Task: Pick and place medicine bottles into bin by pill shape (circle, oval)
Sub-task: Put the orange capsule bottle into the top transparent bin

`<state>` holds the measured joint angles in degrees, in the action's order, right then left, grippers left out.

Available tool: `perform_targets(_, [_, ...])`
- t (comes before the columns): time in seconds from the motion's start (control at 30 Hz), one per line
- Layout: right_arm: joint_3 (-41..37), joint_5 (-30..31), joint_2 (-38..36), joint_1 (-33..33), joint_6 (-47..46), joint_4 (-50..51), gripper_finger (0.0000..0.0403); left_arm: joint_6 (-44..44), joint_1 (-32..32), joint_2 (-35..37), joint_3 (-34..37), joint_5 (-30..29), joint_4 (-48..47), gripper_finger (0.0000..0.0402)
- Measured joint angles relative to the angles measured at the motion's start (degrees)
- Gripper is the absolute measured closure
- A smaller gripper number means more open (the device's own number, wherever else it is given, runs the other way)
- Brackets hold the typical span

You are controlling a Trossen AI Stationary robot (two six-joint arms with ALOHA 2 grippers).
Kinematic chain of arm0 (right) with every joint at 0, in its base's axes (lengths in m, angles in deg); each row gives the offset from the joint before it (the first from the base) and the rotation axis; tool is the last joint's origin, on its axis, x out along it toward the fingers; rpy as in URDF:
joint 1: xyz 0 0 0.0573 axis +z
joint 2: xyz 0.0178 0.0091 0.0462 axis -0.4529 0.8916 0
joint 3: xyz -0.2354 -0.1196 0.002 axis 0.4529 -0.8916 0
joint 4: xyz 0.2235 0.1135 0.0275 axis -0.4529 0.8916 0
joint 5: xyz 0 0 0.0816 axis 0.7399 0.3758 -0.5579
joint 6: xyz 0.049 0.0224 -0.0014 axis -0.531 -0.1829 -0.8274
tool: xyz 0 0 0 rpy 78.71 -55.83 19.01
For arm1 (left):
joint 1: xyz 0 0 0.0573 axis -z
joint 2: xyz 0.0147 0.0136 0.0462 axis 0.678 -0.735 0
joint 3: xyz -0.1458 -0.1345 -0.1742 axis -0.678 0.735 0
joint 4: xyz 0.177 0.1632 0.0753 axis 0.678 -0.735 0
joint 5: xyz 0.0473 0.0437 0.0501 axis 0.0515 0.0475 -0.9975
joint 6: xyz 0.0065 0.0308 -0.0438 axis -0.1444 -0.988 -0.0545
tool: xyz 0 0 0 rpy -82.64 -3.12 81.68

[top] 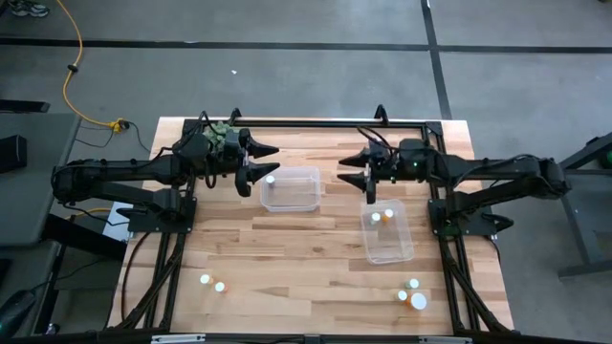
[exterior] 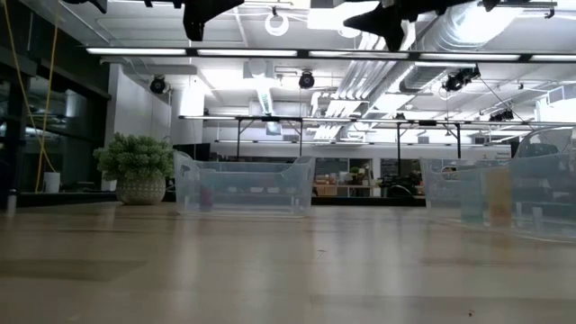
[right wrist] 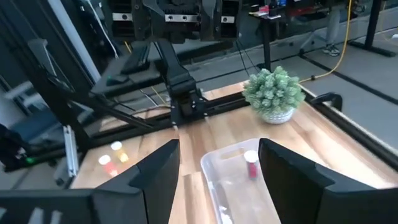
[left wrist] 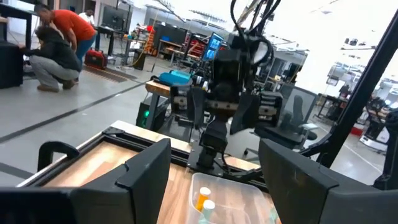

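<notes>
Both grippers hang open and empty above the table's far middle, tips facing each other. My left gripper (top: pixel 260 162) (left wrist: pixel 214 146) is over the left end of a clear tub (top: pixel 290 189), where one white-capped bottle (top: pixel 271 179) (right wrist: pixel 250 163) stands. My right gripper (top: pixel 351 168) (right wrist: pixel 219 146) is just right of that tub. A second clear tub (top: pixel 387 235) holds two bottles (top: pixel 382 215). Two loose bottles (top: pixel 211 283) stand near left, three (top: pixel 412 294) near right.
A green spiky plant in a pot (top: pixel 222 135) (right wrist: pixel 273 93) stands at the far left under my left arm. The black frame rail (top: pixel 325 124) runs along the table's far edge. People crouch in the room beyond (left wrist: pixel 56 43).
</notes>
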<state>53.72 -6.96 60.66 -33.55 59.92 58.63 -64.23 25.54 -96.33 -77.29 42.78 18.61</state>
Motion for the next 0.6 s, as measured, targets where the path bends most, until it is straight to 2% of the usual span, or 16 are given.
perform_targets(0.17, [3.10,-0.05,0.00,-0.28,2.78,4.80,0.0192,-1.80,0.00,0.00,0.00,0.00,0.02,0.0170])
perform_targets(0.6, [3.21,-0.05,0.00,-0.26,9.44,4.70,0.0192,-5.28,0.00,0.00,0.00,0.02,-0.20,0.0170])
